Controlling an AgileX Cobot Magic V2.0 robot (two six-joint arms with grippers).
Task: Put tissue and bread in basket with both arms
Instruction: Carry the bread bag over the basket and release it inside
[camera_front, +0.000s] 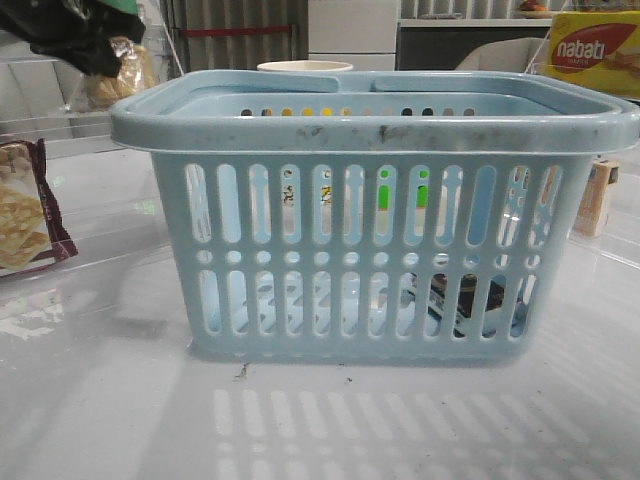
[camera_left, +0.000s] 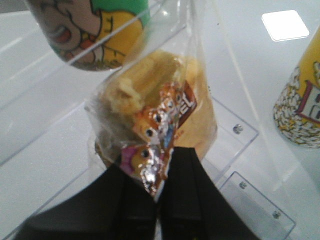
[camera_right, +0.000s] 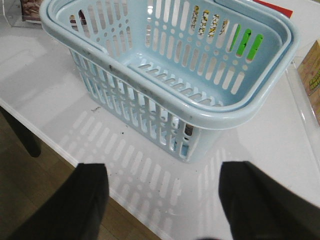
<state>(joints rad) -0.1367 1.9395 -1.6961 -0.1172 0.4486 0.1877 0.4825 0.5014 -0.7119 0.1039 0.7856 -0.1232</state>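
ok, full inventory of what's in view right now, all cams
light-blue slotted plastic basket: 1, centre of the white table
small flat black tissue packet: 1, dark, inside the basket, seen through the slots on its right side
clear bag of golden-brown bread: 1, held off the table at far left
maroon-edged cracker bag: 1, left edge of the table
yellow and red Nabati box: 1, back right
pale round cup: 1, behind the basket
popcorn-print yellow cup: 1, near the bread
left gripper: black, shut on the bread bag
right gripper: black, open, before the basket
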